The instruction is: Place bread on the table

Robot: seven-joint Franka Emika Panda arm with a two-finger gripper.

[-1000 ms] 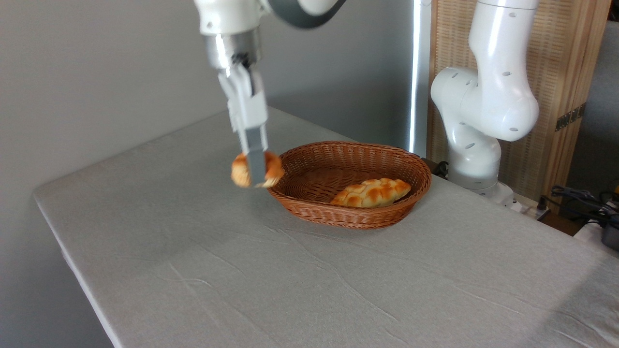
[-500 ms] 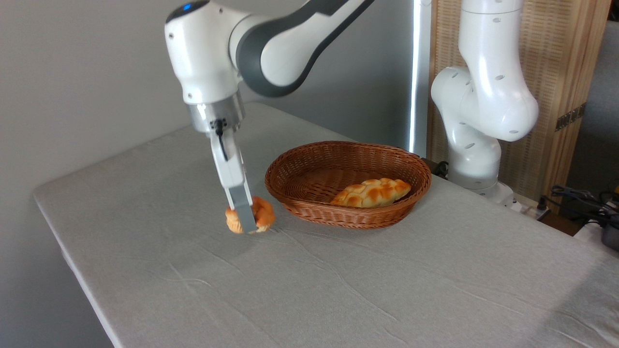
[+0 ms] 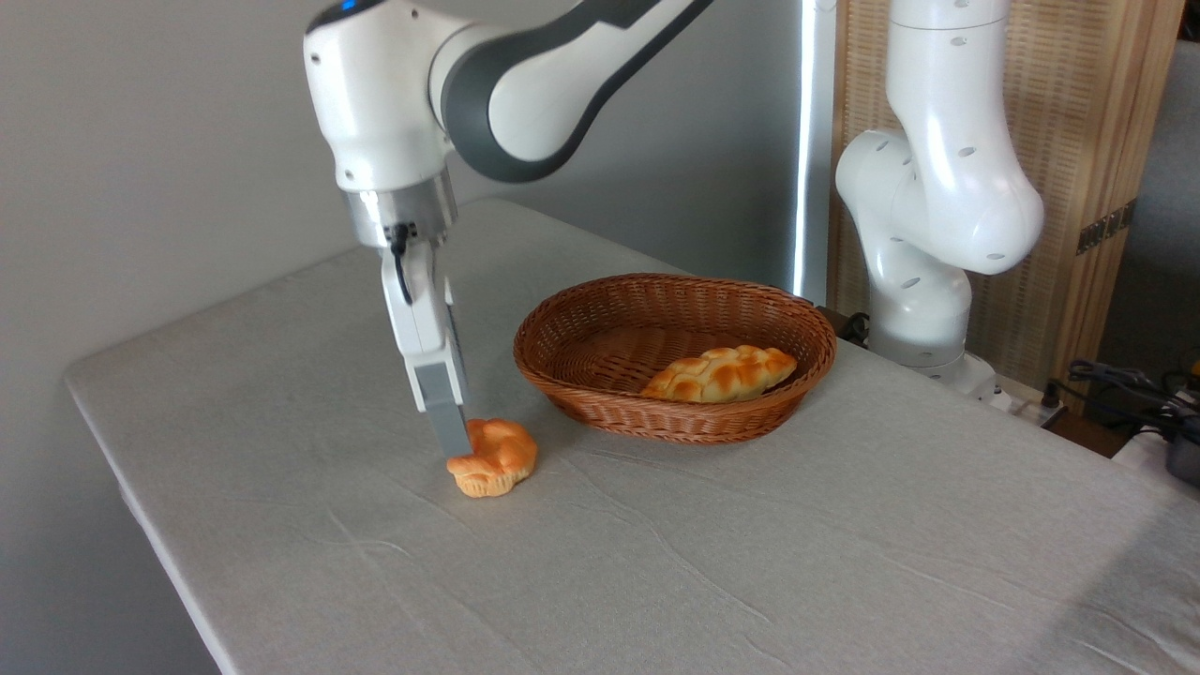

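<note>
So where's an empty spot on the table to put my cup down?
The grey cloth table is bare in front, below the small round orange bun and brown wicker basket. It's also open around where the gripper hovers beside the bun.

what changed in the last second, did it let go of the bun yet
The pincer carried the bun down and left from beside the basket rim to the table. The bun now seems to rest on the cloth; the pincer has let go. The basket and braided loaf stayed put.

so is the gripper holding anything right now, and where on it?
Nothing. The bread lies on the table; the gripper is at its upper left edge, only one finger showing, and it has let go.
</note>
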